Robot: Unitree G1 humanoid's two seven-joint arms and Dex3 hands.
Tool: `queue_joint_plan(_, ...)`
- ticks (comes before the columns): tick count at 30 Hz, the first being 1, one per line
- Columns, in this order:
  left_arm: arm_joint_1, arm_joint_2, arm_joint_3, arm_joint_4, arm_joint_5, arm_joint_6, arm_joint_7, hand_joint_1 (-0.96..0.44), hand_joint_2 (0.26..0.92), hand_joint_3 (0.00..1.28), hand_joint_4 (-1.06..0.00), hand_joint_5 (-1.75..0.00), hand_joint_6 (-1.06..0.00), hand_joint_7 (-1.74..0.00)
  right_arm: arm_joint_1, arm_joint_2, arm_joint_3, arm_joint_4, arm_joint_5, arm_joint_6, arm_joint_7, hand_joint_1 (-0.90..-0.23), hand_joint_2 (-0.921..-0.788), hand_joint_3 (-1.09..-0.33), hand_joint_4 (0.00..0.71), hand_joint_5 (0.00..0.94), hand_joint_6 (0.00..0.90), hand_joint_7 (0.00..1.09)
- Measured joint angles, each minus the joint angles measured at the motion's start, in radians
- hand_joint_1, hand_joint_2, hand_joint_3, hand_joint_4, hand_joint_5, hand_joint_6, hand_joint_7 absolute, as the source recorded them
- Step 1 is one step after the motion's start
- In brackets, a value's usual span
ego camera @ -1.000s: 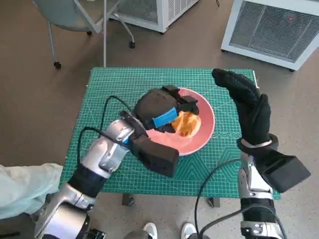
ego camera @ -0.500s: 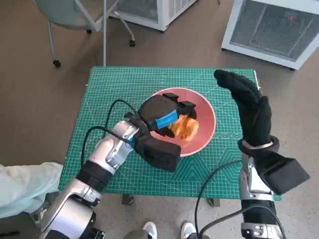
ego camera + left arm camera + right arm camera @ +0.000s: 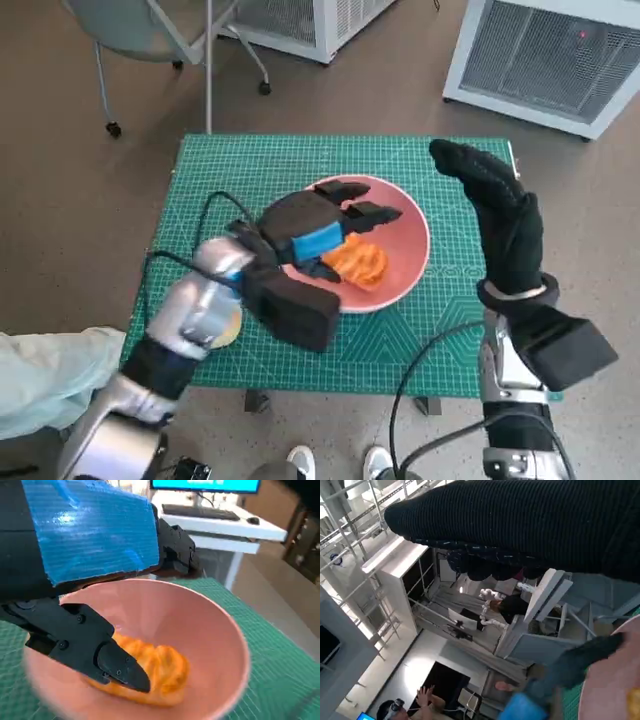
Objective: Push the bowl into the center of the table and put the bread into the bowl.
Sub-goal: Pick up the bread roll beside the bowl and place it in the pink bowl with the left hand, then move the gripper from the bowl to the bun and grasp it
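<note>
- One bread (image 3: 358,262) lies inside one pink bowl (image 3: 408,243), and the bowl stands on the green mat (image 3: 230,170), near the middle of the small table.
- The left hand (image 3: 318,228) hovers over the bowl's left side, with its black fingers (image 3: 372,213) spread across the rim just above the bread; from the head view it seems to have let go, though a light touch cannot be ruled out.
- In the left wrist view the bread (image 3: 150,672) rests on the bowl's floor (image 3: 200,645) and one black fingertip (image 3: 117,667) sits right against it or just over it, with nothing clasped around the loaf.
- The right hand (image 3: 497,205) stands upright at the bowl's right edge, its gloved fingers together, bent at the tips and holding nothing; whether it touches the rim is hard to tell from above.
- Counted: one bowl, two breads, two hands and one mat.
- The head view alone shows the floor, a chair's legs (image 3: 110,95) and two white cabinets (image 3: 545,60) behind the table.
- The left wrist view alone shows a desk with a keyboard (image 3: 200,512) behind the bowl.
- The right wrist view alone shows a person (image 3: 407,707) with a raised hand far off, beyond the dark glove (image 3: 530,525); the bowl's edge (image 3: 615,680) shows only in a corner.
</note>
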Motion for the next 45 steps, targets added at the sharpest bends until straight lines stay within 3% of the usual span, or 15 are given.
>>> queue_joint_plan(5,0.067,0.071,0.093,-0.184,-0.096,0.061,-0.102,-0.47,0.735,0.00,0.00,0.00,-0.21,0.00,0.000,0.004,0.001,0.001,0.001,-0.001,0.000,-0.768,-0.921,-0.800,0.120,0.002,-0.001,0.48)
queue_joint_plan(10,0.150,0.174,0.244,-0.355,-0.249,0.098,-0.199,-0.45,0.725,0.00,-0.01,0.00,-0.22,-0.01,0.000,0.006,0.003,0.003,0.008,-0.001,0.003,-0.768,-0.921,-0.800,0.120,0.001,-0.001,0.48)
queue_joint_plan(17,0.237,0.308,0.431,-0.425,-0.368,0.084,-0.244,-0.44,0.713,0.00,-0.06,-0.02,-0.27,-0.03,-0.001,0.007,0.007,0.007,0.018,-0.001,0.010,-0.769,-0.921,-0.799,0.120,0.001,-0.001,0.48)
queue_joint_plan(21,0.311,0.362,0.490,-0.426,-0.391,0.065,-0.253,-0.44,0.711,0.00,-0.09,-0.02,-0.29,-0.03,-0.002,0.007,0.007,0.012,0.020,-0.001,0.016,-0.769,-0.921,-0.799,0.120,0.001,-0.001,0.48)
queue_joint_plan(26,0.382,0.406,0.496,-0.422,-0.388,0.070,-0.274,-0.43,0.711,0.00,-0.10,-0.02,-0.29,-0.03,-0.004,0.008,0.007,0.021,0.022,-0.001,0.019,-0.770,-0.921,-0.799,0.120,0.001,-0.001,0.48)
queue_joint_plan(35,0.438,0.447,0.459,-0.428,-0.370,0.179,-0.321,-0.36,0.709,0.00,-0.11,-0.01,-0.29,-0.02,-0.015,0.009,0.008,0.046,0.025,-0.001,0.026,-0.771,-0.921,-0.797,0.118,0.000,-0.001,0.48)
queue_joint_plan(45,0.470,0.444,0.388,-0.460,-0.276,0.284,-0.302,-0.30,0.704,0.00,-0.11,0.00,-0.29,-0.01,-0.037,0.009,0.010,0.065,0.027,-0.001,0.044,-0.766,-0.921,-0.795,0.118,0.000,-0.001,0.48)
